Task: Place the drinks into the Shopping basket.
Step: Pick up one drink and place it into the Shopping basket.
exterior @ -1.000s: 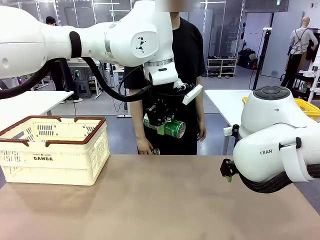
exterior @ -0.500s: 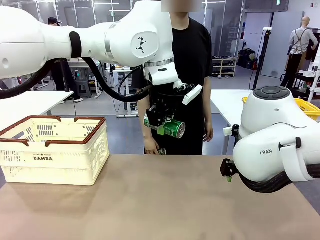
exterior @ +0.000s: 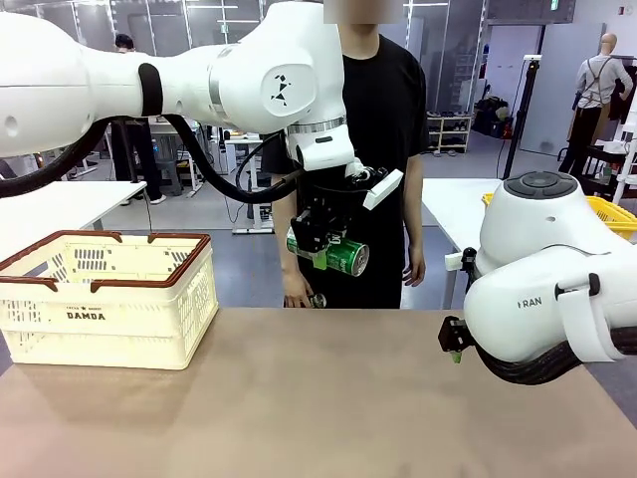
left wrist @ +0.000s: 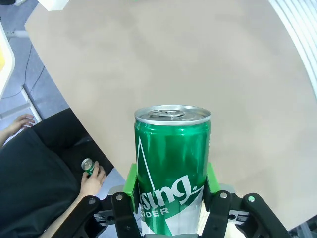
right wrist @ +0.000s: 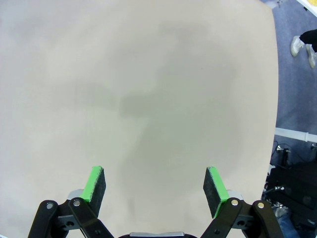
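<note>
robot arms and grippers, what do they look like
Both arms are glossy white with rounded shells. The left arm has a black joint band, a small black logo and a black cable looping under it; the right arm shows dark lettering. The left gripper and right gripper are black linkages with bright green pads.

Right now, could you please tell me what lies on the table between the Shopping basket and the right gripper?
Nothing: in the front view, the stretch of table between the Shopping basket and the right gripper is bare.
</note>
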`<state>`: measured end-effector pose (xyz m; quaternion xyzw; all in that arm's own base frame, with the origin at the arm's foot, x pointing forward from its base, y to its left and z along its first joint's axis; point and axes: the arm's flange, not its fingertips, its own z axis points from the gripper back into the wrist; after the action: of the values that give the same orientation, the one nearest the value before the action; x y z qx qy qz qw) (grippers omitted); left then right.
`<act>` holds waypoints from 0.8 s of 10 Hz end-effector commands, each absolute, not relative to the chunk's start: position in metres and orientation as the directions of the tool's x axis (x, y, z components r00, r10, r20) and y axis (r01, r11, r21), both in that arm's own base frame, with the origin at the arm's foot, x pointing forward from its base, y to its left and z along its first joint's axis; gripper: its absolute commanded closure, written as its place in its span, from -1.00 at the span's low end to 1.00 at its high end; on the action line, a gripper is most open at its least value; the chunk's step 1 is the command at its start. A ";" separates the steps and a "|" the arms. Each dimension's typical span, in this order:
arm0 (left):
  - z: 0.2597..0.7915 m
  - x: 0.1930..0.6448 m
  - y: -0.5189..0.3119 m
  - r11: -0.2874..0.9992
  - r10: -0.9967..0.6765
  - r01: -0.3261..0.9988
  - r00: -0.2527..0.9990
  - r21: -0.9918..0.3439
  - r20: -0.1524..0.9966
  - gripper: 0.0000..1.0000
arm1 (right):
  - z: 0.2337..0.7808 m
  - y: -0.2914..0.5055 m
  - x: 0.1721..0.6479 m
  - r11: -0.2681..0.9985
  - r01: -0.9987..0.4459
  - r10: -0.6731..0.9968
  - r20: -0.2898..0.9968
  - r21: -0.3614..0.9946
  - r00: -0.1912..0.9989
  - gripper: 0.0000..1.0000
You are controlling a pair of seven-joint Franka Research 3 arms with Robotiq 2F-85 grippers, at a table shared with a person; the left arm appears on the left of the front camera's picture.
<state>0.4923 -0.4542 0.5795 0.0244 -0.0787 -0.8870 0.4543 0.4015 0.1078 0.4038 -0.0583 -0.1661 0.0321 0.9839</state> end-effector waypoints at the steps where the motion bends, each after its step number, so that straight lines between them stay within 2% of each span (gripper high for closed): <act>1: 0.585 0.487 -0.429 -0.551 -0.822 0.813 -0.568 0.188 0.046 -0.16 | 0.402 0.107 0.403 0.992 -0.038 0.075 0.320 -0.120 0.944 -1.00; 3: 0.586 0.478 -0.357 -0.447 -0.884 0.875 -0.463 0.184 0.057 -0.16 | 0.402 0.107 0.403 0.992 -0.038 0.075 0.320 -0.120 0.944 -1.00; 6: 0.552 0.480 -0.251 -0.272 -0.939 0.948 -0.299 0.166 0.172 -0.16 | 0.402 0.107 0.403 0.992 -0.038 0.075 0.320 -0.120 0.944 -1.00; 8: 0.542 0.484 -0.186 -0.196 -0.941 0.952 -0.250 0.235 0.228 -0.16 | 0.402 0.107 0.403 0.992 -0.038 0.075 0.320 -0.120 0.944 -1.00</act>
<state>0.5021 -0.1995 0.5479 -0.0246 -0.1239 -0.7750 0.6192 0.4015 0.1075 0.4036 -0.0582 -0.1659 0.0317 0.9839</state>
